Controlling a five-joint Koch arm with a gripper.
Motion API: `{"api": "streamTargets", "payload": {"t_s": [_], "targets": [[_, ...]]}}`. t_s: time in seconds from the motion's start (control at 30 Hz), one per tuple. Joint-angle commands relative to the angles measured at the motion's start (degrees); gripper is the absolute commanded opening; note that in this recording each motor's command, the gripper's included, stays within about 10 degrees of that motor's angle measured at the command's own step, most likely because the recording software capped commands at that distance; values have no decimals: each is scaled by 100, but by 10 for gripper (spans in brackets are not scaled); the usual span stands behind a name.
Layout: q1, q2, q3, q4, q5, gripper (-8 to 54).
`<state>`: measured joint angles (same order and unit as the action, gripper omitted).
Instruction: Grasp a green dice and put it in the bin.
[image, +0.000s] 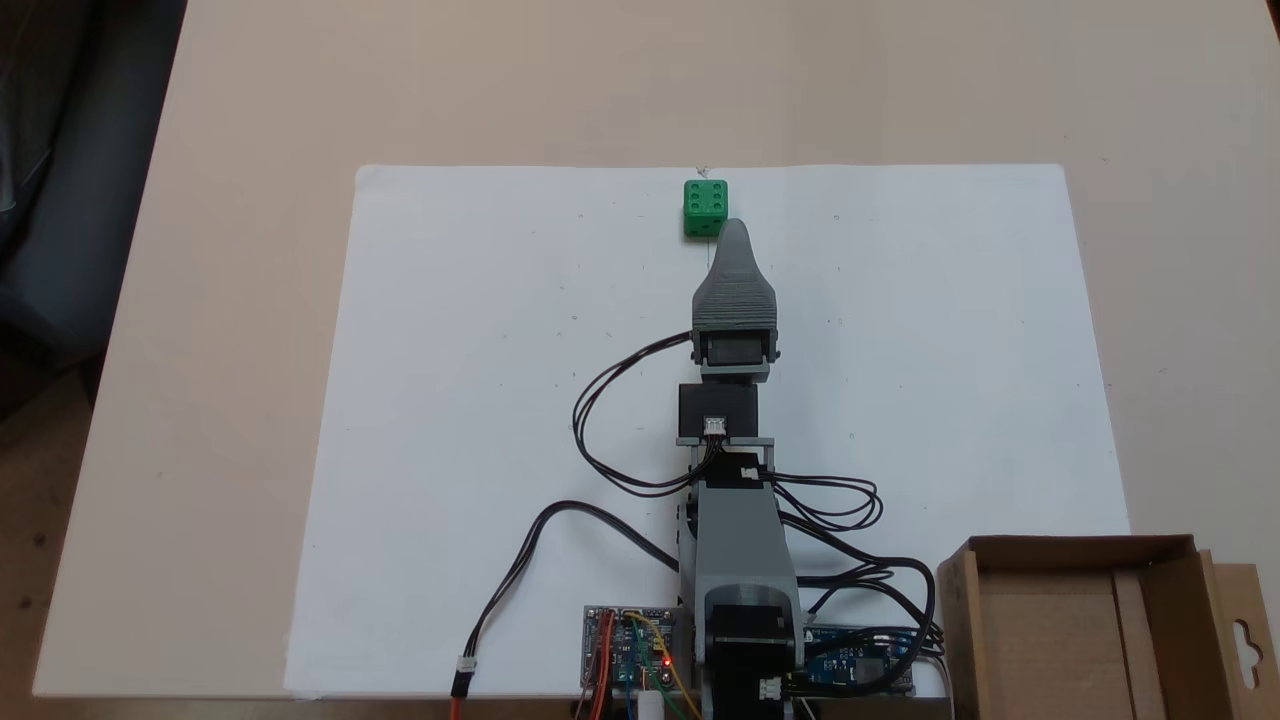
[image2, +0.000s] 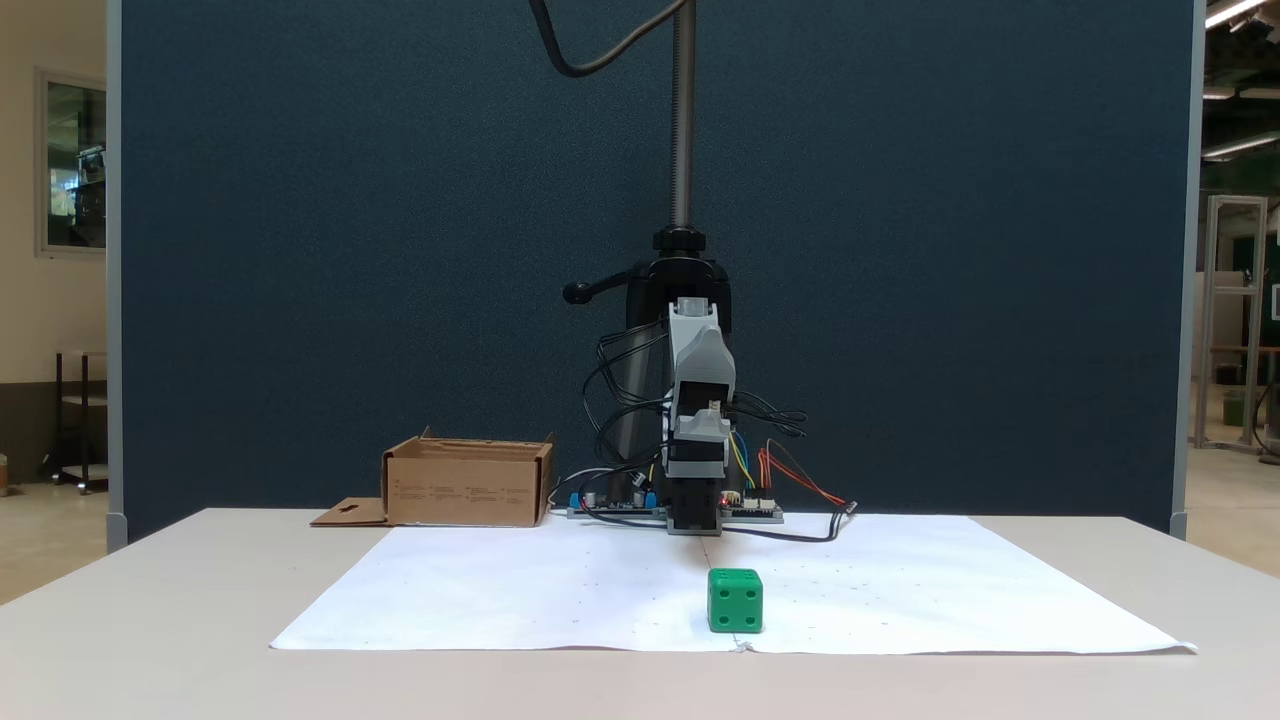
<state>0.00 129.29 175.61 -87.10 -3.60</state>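
Note:
The green dice (image: 705, 208) sits on the white paper near its far edge in a fixed view, six pips up. In another fixed view the dice (image2: 735, 600) stands close to the paper's near edge. My gripper (image: 736, 230) reaches out well above the paper, and its grey tip ends just short of the dice, slightly to its right. One jaw covers the other from above, and head-on the gripper (image2: 697, 522) is dark, so its state is unclear. The cardboard bin (image: 1080, 543) stands beside the arm's base, and from the front the bin (image2: 465, 490) is left of the arm.
A white paper sheet (image: 500, 400) covers the middle of the beige table. Black cables (image: 600, 430) loop beside the arm, and circuit boards (image: 630, 650) lie at its base. A dark blue partition (image2: 350, 250) and a metal pole (image2: 683, 110) stand behind the arm.

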Motion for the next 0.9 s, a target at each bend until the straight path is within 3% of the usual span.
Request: {"api": "streamTargets", "payload": {"t_s": [0.0,0.1,0.87], "targets": [[26,606,369,1000,44,431],[26,606,369,1696,44,431],[26,615,369,1696,44,431]]}}
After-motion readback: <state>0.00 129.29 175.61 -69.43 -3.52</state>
